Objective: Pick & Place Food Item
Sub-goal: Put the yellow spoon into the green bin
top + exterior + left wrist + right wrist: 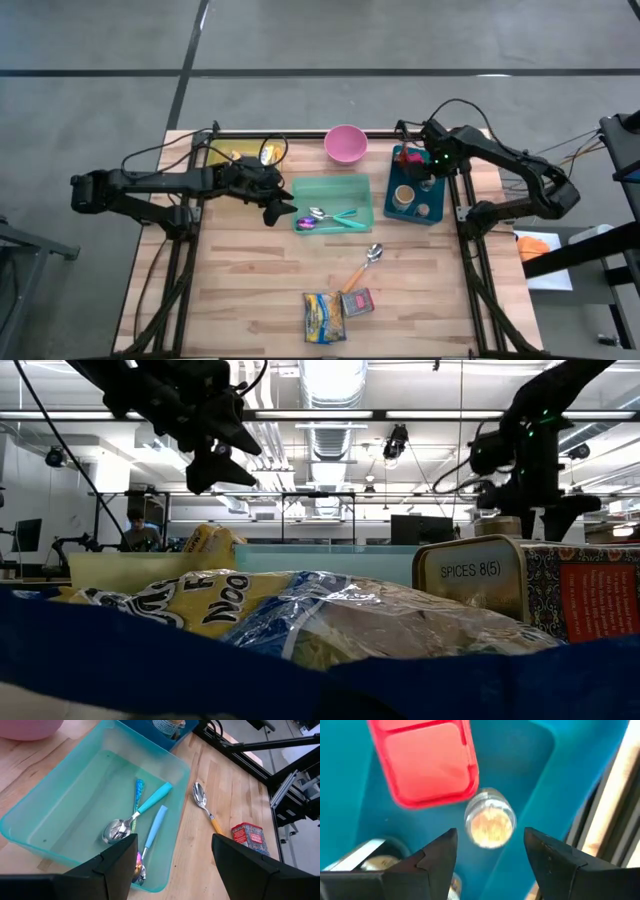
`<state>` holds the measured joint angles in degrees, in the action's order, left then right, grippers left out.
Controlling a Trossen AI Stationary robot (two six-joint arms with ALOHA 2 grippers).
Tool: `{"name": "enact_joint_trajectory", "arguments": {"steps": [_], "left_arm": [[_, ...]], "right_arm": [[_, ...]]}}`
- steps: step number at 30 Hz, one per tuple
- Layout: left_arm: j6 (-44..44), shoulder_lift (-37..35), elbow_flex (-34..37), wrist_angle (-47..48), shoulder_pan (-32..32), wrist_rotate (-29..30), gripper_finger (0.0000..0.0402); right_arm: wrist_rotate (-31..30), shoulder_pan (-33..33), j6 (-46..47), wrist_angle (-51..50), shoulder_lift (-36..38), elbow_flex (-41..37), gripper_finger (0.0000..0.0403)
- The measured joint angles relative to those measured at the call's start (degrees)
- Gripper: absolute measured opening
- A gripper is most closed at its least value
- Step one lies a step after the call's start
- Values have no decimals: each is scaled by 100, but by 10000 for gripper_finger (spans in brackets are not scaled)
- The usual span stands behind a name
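Spoons (322, 216) in bin (350, 187), tin (357, 301) beside noodles (323, 318)

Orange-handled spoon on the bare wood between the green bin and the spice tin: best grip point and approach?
Take the orange-handled spoon at mid-handle, from straight above, fingers across the handle. It lies flat on the table, bowl toward the green bin, handle end close to the red spice tin. The handle is straight and narrow; the bowl is curved and likely slippery.

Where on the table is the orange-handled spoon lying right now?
In the high view the orange-handled spoon lies on the bare wood just in front of the green bin, with the small red tin at its handle end.
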<state>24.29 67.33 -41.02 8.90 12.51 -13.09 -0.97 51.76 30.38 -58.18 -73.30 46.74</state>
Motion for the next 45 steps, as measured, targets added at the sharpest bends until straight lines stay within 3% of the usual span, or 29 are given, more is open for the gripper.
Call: {"name": "enact_joint_trajectory", "arguments": {"steps": [12, 17, 23, 27, 35, 45], "left_arm": [[168, -2, -25, -150, -4, -2, 263], [173, -2, -25, -150, -4, -51, 262], [304, -2, -25, -144, -4, -65, 262], [427, -2, -21, -133, -4, -65, 262], [431, 0, 7, -115, -4, -65, 262], [431, 2, 7, -135, -7, -57, 262]], "right_arm": [[247, -954, 360, -754, 1306, 47, 226], [247, -1884, 406, -759, 1788, 60, 226], [234, -3437, 353, -697, 2040, 83, 226], [59, -4460, 380, -516, 1979, 83, 226], [-883, -6174, 246, 493, 1524, 86, 226], [-1178, -7247, -1756, 2135, 388, 88, 226]]}}
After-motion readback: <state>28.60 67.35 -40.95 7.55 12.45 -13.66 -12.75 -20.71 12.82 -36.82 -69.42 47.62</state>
